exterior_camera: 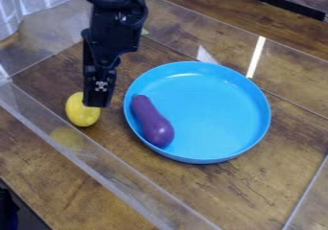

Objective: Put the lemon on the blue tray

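Note:
The lemon [81, 112], small and bright yellow, lies on the wooden table just left of the blue tray [224, 107]. My gripper [96, 95] points straight down right above the lemon's upper right side, and its fingers cover part of the fruit. The jaws stand open with nothing between them. I cannot tell whether the fingers touch the lemon. The tray is a large round blue dish, and a purple eggplant [152, 121] lies inside it near its left rim.
The arm hides whatever lies behind it at the upper left. Clear plastic walls [38, 104] border the table on the left and front.

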Robot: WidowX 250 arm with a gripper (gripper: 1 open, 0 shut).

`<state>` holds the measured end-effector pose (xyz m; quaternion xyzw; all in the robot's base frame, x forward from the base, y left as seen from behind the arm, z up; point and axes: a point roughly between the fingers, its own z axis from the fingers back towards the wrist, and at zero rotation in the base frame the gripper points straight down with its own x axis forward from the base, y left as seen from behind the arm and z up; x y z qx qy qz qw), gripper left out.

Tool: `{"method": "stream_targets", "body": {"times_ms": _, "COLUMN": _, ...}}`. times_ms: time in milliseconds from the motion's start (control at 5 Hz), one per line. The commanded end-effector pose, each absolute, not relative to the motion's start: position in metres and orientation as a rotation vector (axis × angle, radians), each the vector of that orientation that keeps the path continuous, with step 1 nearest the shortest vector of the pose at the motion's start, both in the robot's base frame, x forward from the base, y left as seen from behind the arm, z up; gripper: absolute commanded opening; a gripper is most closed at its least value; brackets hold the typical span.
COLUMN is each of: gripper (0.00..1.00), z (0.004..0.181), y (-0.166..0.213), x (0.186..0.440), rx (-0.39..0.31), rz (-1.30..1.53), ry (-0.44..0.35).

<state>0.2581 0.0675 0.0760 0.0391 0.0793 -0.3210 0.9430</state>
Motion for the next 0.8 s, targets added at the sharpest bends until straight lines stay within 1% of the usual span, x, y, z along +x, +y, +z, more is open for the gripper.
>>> {"method": "stream_targets", "body": {"times_ms": 0, "gripper": 1.00, "z": 0.074, "y": 0.079, "x": 0.262, "rx": 0.108, "rz": -0.649, "ry": 0.139}}
{"method": "stream_targets", "body": {"times_ms": 600, "gripper": 1.00, "z": 0.048, "y": 0.097, "x": 0.266, "rx": 0.122, "rz": -0.635, "ry": 0.143}}
